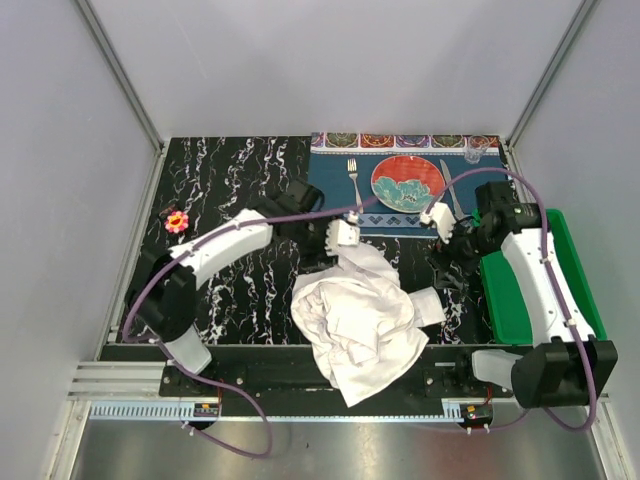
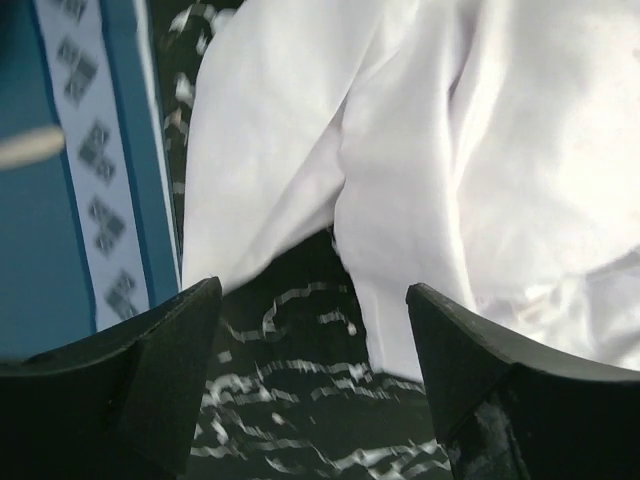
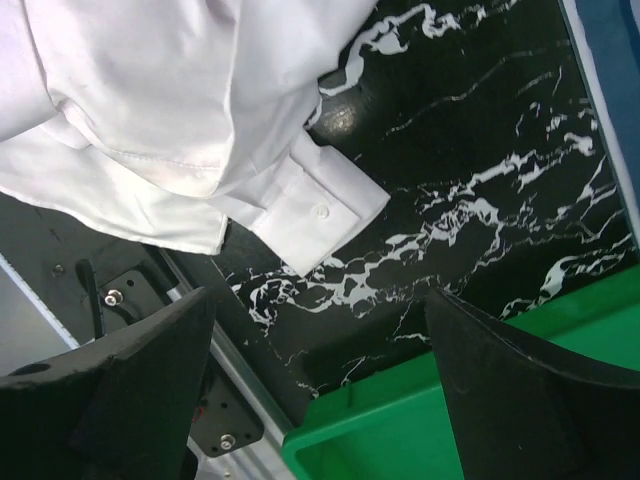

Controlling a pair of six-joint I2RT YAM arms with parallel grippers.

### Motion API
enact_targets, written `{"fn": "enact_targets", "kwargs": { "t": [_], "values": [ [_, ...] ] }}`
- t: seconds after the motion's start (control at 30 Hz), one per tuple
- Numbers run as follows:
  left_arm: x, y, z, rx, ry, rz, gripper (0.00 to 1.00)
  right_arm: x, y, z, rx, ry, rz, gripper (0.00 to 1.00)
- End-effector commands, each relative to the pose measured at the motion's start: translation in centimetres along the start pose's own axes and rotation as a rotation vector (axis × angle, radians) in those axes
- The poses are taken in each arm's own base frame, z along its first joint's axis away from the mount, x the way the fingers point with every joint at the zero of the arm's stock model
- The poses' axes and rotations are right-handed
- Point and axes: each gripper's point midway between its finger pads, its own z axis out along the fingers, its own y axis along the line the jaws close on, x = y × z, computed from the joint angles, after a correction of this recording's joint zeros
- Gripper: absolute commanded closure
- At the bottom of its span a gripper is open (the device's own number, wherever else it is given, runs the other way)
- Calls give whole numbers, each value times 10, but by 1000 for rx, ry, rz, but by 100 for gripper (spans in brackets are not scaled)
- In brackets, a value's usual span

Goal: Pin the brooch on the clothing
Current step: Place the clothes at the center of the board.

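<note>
Nearest, at the front edge of the black marbled desk (image 1: 235,290): the clothing (image 1: 355,315), a white shirt, crumpled in a heap at centre, its hem overhanging the rail. One buttoned cuff (image 3: 318,212) lies flat on the marble at the heap's right.

Right side: green bin (image 1: 500,300), beside the right arm. Right claw (image 3: 318,292), fingers wide apart, nothing between them, hanging over bare marble between cuff and bin.

Further in: left claw (image 2: 312,284), fingers likewise apart and empty, poised at the far edge of the shirt, next to the placemat's border.

Far left: the brooch (image 1: 176,221), a small pink-red flower, lying by the desk's left edge, well apart from the shirt.

Far right: blue placemat (image 1: 335,190) bearing a fork (image 1: 353,177), a red-and-teal plate (image 1: 407,182) and a knife (image 1: 450,190).
</note>
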Motion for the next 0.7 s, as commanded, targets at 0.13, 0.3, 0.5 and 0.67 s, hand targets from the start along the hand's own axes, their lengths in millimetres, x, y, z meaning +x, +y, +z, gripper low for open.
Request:
{"fn": "enact_targets", "kwargs": {
  "t": [0.13,0.3,0.5,0.67],
  "values": [
    [-34,32,60,-24,32,416,23,17,-1,-14,-18,21,135,9],
    [-39,41,86,-43,48,433,27,24,3,-13,-16,36,147,8],
    [-23,49,105,-48,91,447,40,24,2,-13,-13,33,154,8],
    [-42,48,71,-109,69,360,100,31,-12,-8,49,57,142,8]
  ]
}}
